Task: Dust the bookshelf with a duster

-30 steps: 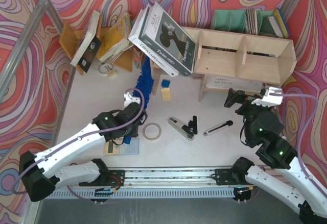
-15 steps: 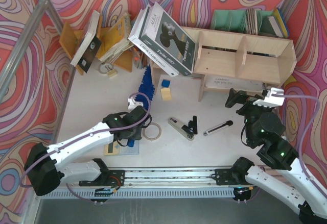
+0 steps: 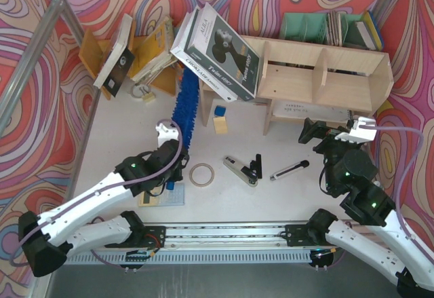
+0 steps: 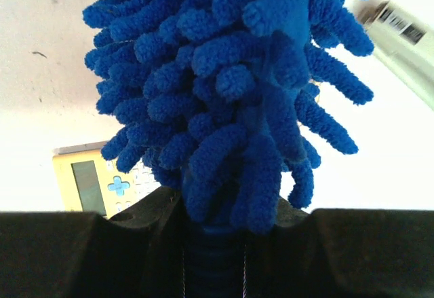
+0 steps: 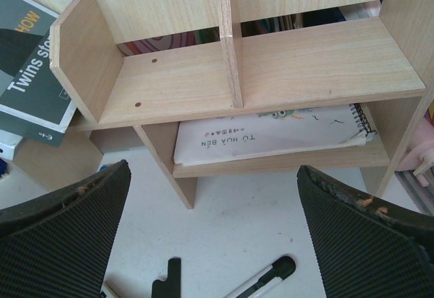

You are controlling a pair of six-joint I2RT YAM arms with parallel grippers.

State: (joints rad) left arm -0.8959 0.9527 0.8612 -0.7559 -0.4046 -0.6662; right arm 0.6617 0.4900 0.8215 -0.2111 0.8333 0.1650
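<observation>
The left gripper (image 3: 175,151) clamps the fluffy bright-blue microfibre duster (image 3: 184,104) by its handle, left of the pale two-tier plywood bookshelf (image 3: 325,74), apparently mid-carry and needing a rightward sweep onto the shelves, while the right gripper (image 3: 313,129) gapes empty before it.

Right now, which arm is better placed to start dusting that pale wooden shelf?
Left, probably. The left gripper is shut on the handle of the duster, whose fluffy head points toward the bookshelf. The right gripper faces the bookshelf but is open and empty.
</observation>
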